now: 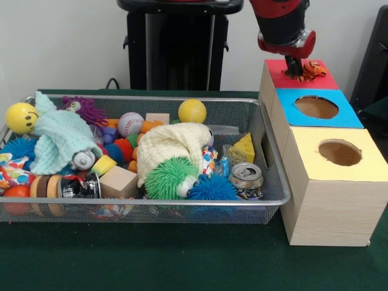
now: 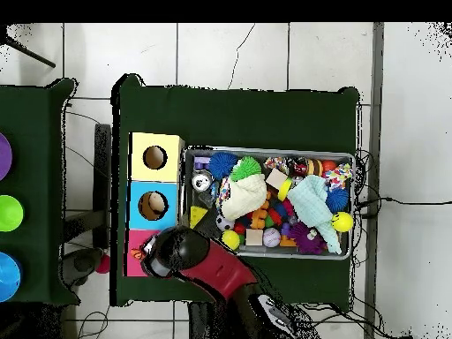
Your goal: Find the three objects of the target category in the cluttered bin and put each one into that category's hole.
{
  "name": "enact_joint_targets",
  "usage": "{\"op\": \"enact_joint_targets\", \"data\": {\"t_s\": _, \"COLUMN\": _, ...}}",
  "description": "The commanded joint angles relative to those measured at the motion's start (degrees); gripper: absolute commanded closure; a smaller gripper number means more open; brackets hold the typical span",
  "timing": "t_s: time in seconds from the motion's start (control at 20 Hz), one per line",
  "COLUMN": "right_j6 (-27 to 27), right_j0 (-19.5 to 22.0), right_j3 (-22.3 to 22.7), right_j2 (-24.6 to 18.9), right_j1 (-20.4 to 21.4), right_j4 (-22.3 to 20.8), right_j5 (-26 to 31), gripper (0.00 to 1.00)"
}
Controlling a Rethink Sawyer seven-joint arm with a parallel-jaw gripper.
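My gripper (image 1: 295, 68) hangs low over the red top (image 1: 276, 76) of the far wooden box. An orange black-striped plush tiger (image 1: 313, 70) lies on that red top, right against the gripper. I cannot tell whether the gripper holds it. The red box's hole is hidden behind the gripper and the tiger. In the overhead view my arm (image 2: 181, 253) covers most of the red box (image 2: 135, 261). The wire mesh bin (image 1: 151, 97) stands beside the boxes, full of clutter, and shows in the overhead view (image 2: 265, 149) too. No yellow duck shows.
A blue-topped box (image 1: 353, 119) and a yellow-topped box (image 1: 371, 165) stand in line with the red one. The bin holds a cream cloth (image 1: 173, 142), a mint cloth (image 1: 60, 139), a green spiky ball (image 1: 167, 177), a crushed can (image 1: 246, 177) and a yellow smiley ball (image 1: 21, 117).
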State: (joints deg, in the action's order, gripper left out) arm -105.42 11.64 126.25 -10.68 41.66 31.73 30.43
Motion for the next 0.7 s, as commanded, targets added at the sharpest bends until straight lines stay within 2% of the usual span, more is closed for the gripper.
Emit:
{"op": "enact_joint_targets", "data": {"t_s": 0.05, "right_j6": -15.4, "right_j0": -0.3, "right_j3": -7.7, "right_j2": 1.5, "right_j1": 6.1, "right_j4": -4.4, "right_j5": 18.5, "gripper": 1.0}}
{"op": "enact_joint_targets", "data": {"t_s": 0.35, "right_j6": -17.9, "right_j0": -0.4, "right_j3": -11.7, "right_j2": 3.0, "right_j1": 7.1, "right_j4": -5.9, "right_j5": 26.0, "gripper": 1.0}}
{"op": "enact_joint_targets", "data": {"t_s": 0.7, "right_j6": -18.1, "right_j0": -2.1, "right_j3": -13.7, "right_j2": 4.9, "right_j1": 6.6, "right_j4": -6.0, "right_j5": 28.2, "gripper": 1.0}}
